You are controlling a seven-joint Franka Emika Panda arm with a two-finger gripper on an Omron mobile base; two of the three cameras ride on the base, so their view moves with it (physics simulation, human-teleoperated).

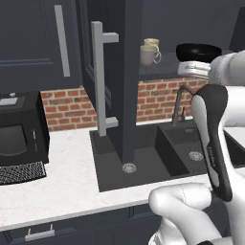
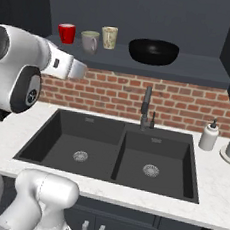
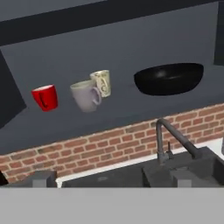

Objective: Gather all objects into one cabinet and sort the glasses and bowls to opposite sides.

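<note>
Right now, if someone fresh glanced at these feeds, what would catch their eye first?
Probably the small bright red cup at the left end of the open dark slate-grey cabinet's shelf, beside two pale beige-grey mugs. To their right on the same shelf sits the wide glossy black bowl, above the red brick backsplash and the black double sink.

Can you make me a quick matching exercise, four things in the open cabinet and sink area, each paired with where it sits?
Things:
1. red cup
2. black bowl
3. faucet
4. soap bottle

Places:
A. counter right of the sink
B. far left of the shelf
C. behind the sink basins
D. right part of the shelf

Pairs: 1-B, 2-D, 3-C, 4-A
</note>
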